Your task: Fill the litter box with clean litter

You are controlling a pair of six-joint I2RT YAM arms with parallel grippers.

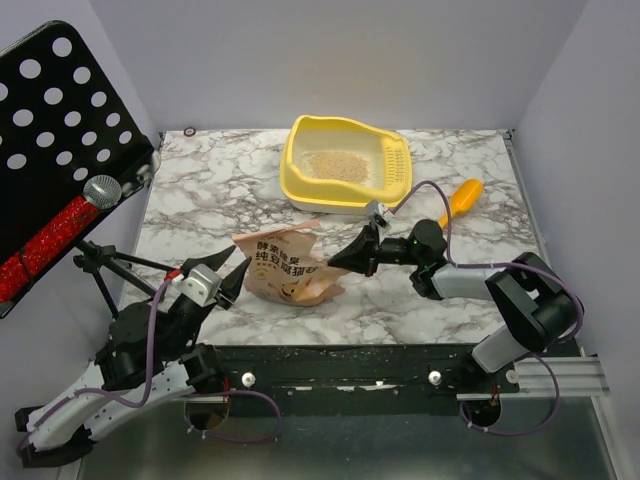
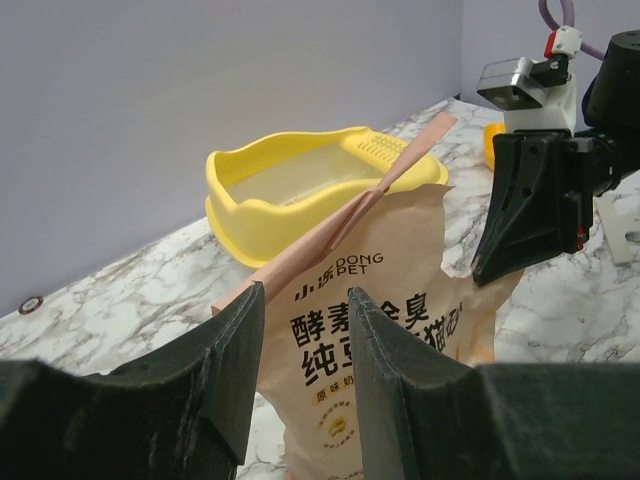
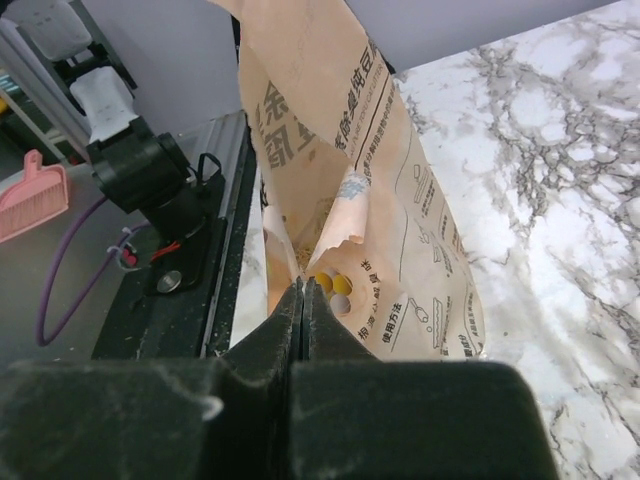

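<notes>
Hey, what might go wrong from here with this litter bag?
1. The right gripper seems to pinch only a thin torn edge of the paper bag; it may tear or slip.
2. The left gripper is open, so the bag lacks a second hold and could tip, spilling before reaching the litter box.

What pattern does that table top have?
White marble with grey veins across the flat table top; clearest in the top external view.

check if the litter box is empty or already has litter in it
Partly filled. In the top view a thin patch of clean litter lies on the floor of the litter box, well below its rim.
</notes>
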